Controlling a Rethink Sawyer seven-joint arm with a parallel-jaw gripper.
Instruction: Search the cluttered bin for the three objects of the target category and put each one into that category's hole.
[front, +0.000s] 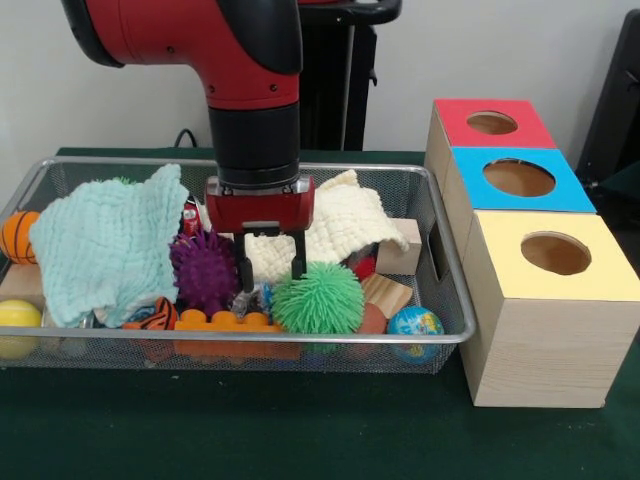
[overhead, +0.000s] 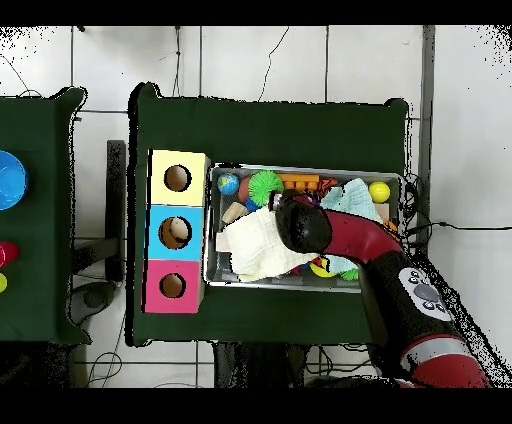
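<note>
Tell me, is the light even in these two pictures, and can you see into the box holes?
Front view: soft, even light, with only a faint shadow under the bin; the holes of the red, blue and yellow boxes show pale wood, no contents. Overhead view: the floor looks bright and washed out, the arm hides the bin's middle, and something pale shows in the blue hole.

lab | green-clothed table (front: 300, 440) | tiled floor (overhead: 260, 60) | loose cables (overhead: 180, 55)
</note>
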